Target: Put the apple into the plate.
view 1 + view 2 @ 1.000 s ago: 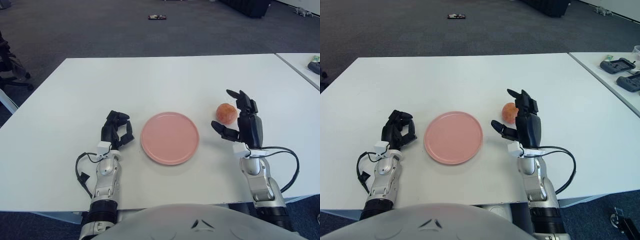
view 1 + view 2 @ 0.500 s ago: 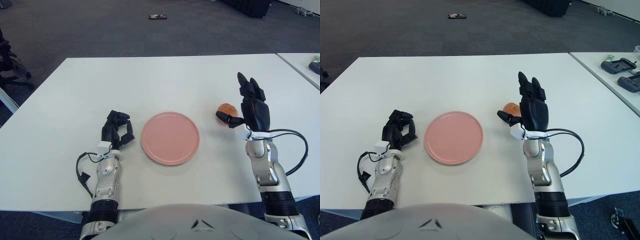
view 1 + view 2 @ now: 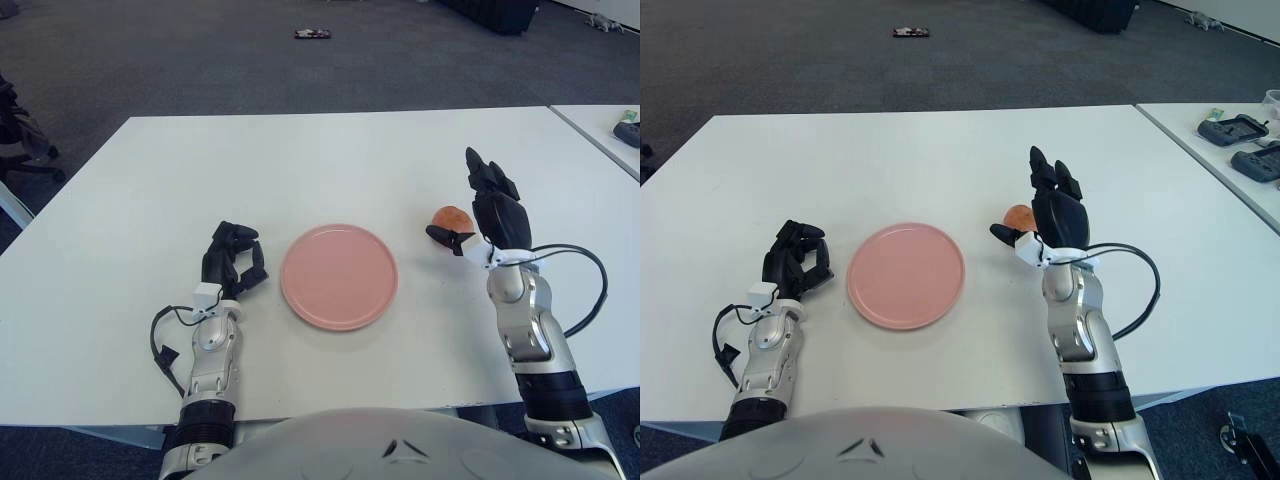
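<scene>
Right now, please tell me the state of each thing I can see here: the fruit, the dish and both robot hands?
Small orange-red apple: on the white table, right of the plate, not lifted.
Round pink plate: flat, nothing on it.
Right hand: at the apple, fingers spread, no grasp.
Left hand: resting left of the plate, fingers curled, holding nothing.

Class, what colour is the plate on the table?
The plate is plain pink, without pattern; it shows best in the left eye view.

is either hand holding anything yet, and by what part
Nothing is held. The right hand is open beside the apple, fingers extended, thumb in front of it, not closed on it. The left hand rests curled on the table, empty.
</scene>
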Controlling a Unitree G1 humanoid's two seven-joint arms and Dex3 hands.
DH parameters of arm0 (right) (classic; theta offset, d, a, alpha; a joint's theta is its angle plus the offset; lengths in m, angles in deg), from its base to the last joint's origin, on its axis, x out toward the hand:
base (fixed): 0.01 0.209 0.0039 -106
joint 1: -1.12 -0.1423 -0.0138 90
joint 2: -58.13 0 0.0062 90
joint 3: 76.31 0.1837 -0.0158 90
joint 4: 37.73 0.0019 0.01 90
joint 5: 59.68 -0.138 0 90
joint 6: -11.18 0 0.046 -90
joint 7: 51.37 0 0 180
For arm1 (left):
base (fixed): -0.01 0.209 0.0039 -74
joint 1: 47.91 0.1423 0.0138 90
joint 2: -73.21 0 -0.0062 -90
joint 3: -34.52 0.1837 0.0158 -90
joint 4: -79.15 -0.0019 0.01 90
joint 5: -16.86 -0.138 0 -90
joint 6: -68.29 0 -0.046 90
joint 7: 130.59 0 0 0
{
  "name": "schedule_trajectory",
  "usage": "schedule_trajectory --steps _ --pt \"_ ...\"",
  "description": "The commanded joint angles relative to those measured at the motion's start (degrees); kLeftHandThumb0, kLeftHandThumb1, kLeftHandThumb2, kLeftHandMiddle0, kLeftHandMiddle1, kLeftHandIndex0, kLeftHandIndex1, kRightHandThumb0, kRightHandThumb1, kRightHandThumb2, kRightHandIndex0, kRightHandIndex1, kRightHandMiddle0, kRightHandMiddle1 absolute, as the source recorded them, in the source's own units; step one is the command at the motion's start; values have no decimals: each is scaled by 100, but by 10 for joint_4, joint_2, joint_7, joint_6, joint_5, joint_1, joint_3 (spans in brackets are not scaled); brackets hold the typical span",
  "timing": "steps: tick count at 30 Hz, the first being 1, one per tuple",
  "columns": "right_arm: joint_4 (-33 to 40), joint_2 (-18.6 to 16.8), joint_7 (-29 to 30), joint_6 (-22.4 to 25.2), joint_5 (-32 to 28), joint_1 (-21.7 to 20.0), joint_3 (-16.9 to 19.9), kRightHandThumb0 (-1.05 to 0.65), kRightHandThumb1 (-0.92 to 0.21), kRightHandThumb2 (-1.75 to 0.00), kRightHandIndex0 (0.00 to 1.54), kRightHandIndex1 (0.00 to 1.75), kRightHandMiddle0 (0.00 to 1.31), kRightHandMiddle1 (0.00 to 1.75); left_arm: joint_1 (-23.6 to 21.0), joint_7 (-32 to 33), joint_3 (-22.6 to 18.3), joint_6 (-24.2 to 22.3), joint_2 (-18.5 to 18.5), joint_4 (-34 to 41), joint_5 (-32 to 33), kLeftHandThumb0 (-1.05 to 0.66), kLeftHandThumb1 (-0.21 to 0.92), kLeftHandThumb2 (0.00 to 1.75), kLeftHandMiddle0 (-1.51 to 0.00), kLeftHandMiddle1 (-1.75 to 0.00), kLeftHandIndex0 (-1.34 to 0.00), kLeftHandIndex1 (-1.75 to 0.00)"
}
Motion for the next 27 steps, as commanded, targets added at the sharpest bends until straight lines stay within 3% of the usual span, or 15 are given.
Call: schedule_trajectory --steps 1,5,7,16,23,27 --pt "-12 13 -38 33 2 -20 -11 -80 -25 -92 0 0 0 0 3 2 2 -2 1 -4 -3 -44 43 119 -114 -175 -52 -175" --pt "-22 20 -60 55 5 -32 -22 -82 -24 -93 0 0 0 0 6 -1 3 -9 1 4 2 -44 43 118 -115 -175 -52 -175" --pt "-64 27 -62 53 4 -50 -31 -83 -24 -93 0 0 0 0 8 -1 3 -14 1 8 3 -44 44 118 -115 -175 -51 -175" --pt "-124 58 -86 48 -2 -78 -58 -99 -45 -74 0 0 0 0 9 -1 2 -21 4 10 4 -44 44 117 -114 -175 -51 -175" --pt "-167 72 -112 61 0 -106 -79 -103 -52 -68 0 0 0 0 7 2 2 -16 5 5 0 -44 44 117 -113 -175 -51 -175" --pt "-256 69 -108 58 0 -146 -99 -104 -55 -65 0 0 0 0 7 1 2 -13 6 2 -1 -44 44 117 -114 -175 -51 -175"
